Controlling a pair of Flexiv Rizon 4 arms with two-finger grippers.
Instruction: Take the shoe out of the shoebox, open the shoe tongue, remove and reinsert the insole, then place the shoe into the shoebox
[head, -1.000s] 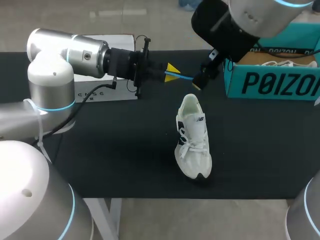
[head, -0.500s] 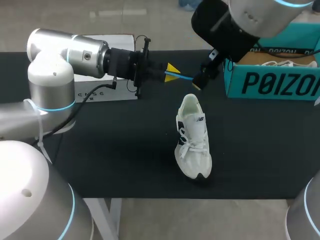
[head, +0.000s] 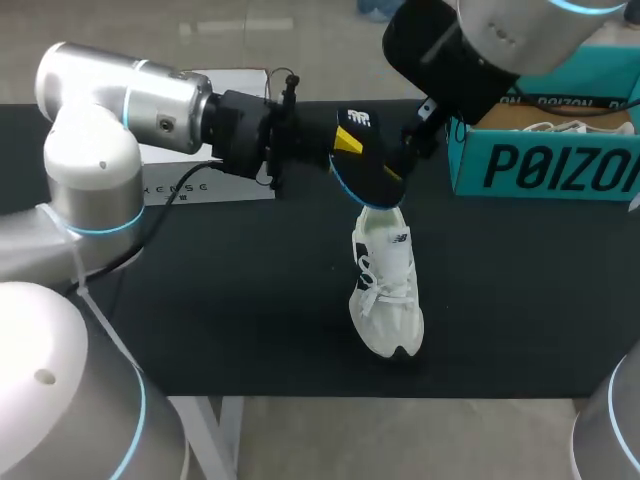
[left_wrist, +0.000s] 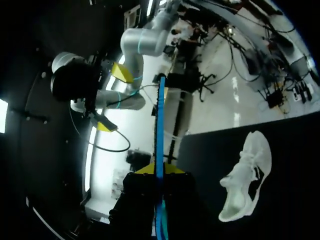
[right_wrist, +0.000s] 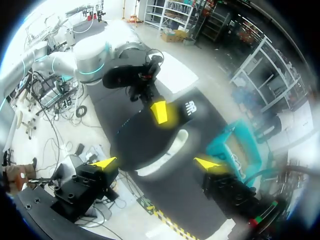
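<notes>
Since the shoe is already out on the black bench (head: 200, 300) and its insole is in the air, the step in hand appears to be the reinsertion. The left arm (head: 100, 130) comes in from its side and reaches to the middle. The right arm (head: 470, 50) comes down from the far right corner to nearly the same spot, probably so that both can work at the shoe's mouth.

The teal shoebox (head: 540, 165) stands open at the far right of the bench, well clear of the work, with something white showing inside it. The white shoe (head: 388, 285) lies near the middle of the bench, with its heel towards the arms and its toe towards the near edge, so its opening faces the incoming insole.

The dark, blue-edged insole (head: 365, 165) hangs slanted over the heel. Its lower end is at the shoe's collar, but whether it touches cannot be told. That slant likely suits sliding it forward into the shoe.

The left pincer (left_wrist: 160, 170) is closed flat on the insole's upper end, one yellow tip on each face. The right pincer (right_wrist: 155, 165) is spread wide and holds nothing. It sits just beside the insole, seemingly ready to steady the shoe or guide the insole in.
</notes>
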